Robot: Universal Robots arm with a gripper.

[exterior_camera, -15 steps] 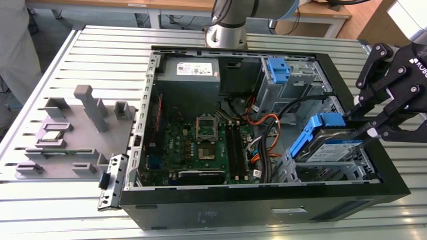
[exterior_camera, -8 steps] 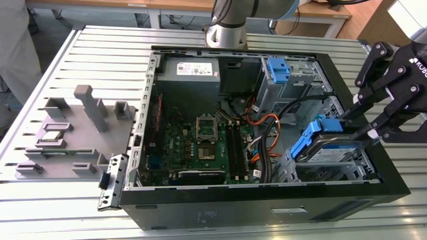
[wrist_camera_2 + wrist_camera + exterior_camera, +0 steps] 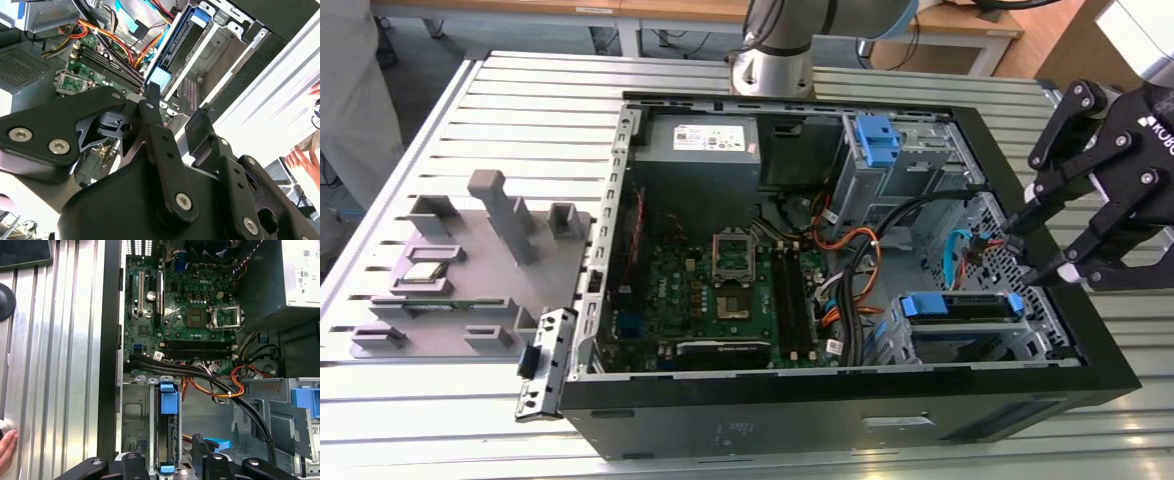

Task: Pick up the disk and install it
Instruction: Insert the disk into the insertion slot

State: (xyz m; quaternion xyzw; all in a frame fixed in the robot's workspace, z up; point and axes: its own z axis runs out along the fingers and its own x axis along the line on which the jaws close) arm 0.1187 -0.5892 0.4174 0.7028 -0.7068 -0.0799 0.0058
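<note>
Silver metal table (image 3: 480, 80) with long grooves lies under everything, and a wooden desk (image 3: 947, 20) stands behind it. At the exterior view's left edge a person in grey clothes (image 3: 354, 120) stands by the table. Next comes a grey plastic holder (image 3: 480, 260) with small parts in its slots. Then the open black computer case (image 3: 854, 400) lies on its side on the table. Inside it, the grey power box (image 3: 707, 145) sits at the far end, near the robot arm's base (image 3: 767, 55). The green main board (image 3: 720, 285) lies in front of the box, with black, orange and blue cables (image 3: 854, 270) beside it. A lone blue bracket (image 3: 874, 140) sits in the far metal cage.

The disk (image 3: 961, 305), in its blue frame, sits in the near metal cage (image 3: 907, 345), at the case's corner on the exterior view's right. It seems to be pushed all the way in, but that is hard to see. In the first wrist view the disk (image 3: 169, 404) stands on its edge in that cage.

The gripper (image 3: 1041, 250) hangs over the case's edge, just beside the disk and not touching it. Its two black fingers (image 3: 155, 130) are spread apart and hold nothing. A person's hand (image 3: 7, 449) is on the table beside the case
</note>
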